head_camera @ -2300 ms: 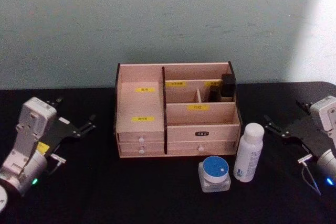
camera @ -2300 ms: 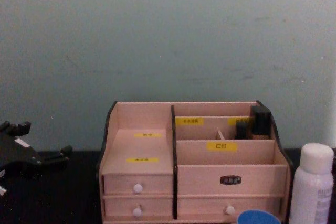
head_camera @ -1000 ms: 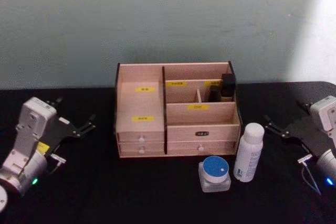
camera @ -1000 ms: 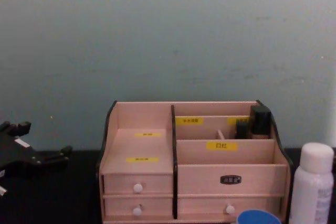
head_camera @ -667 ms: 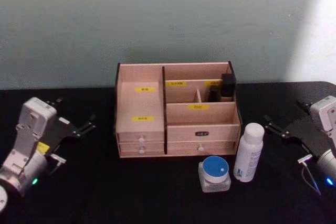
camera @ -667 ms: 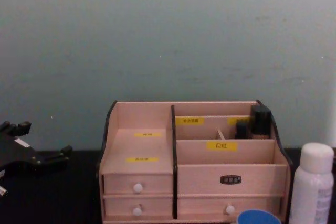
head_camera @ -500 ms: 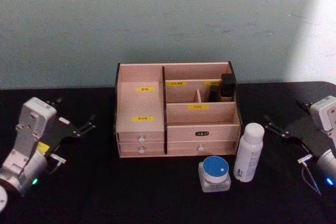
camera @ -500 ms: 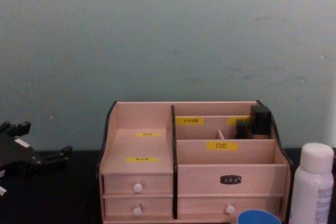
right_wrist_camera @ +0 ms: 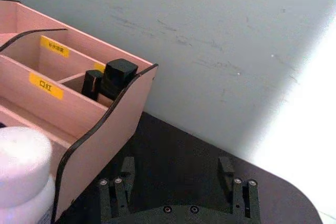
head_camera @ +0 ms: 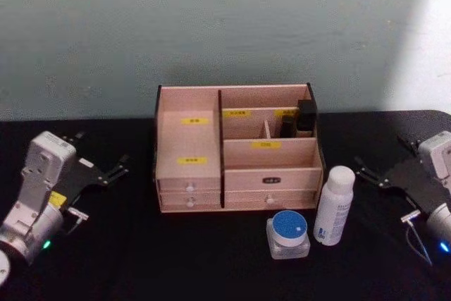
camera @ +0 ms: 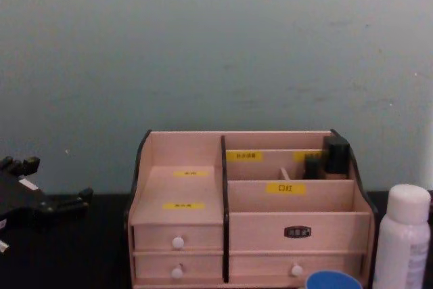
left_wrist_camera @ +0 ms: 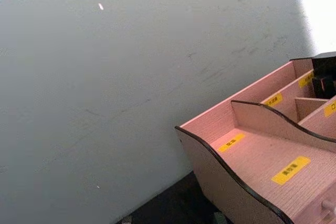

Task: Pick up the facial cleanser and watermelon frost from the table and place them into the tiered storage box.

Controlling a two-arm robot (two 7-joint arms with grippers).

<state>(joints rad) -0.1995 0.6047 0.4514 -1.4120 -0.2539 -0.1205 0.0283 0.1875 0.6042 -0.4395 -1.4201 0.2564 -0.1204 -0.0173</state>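
the tiered storage box [head_camera: 271, 177] is sitting on the black table [head_camera: 176, 259], its back toward the teal wall [head_camera: 211, 26] and its drawers with white knobs facing the robot. the facial cleanser [head_camera: 333, 206] is standing upright on the table just in front of the box's right front corner, close to it, though i cannot tell whether the two are touching. the watermelon frost [head_camera: 288, 234] is resting on the table in front of the box's right half, blue lid up, just beside the cleanser on its left and a little nearer the robot. neither one is lying in any compartment of the box. two small dark items [head_camera: 304, 116] are standing in the box's rear right compartment.

the left gripper [head_camera: 101, 149] is hovering well to the left of the box, its fingers spread wide and gripping nothing. the right gripper [head_camera: 379, 151] is hanging to the right of the box, beyond the cleanser and apart from it; its two fingers are standing apart with bare table between them, holding nothing.
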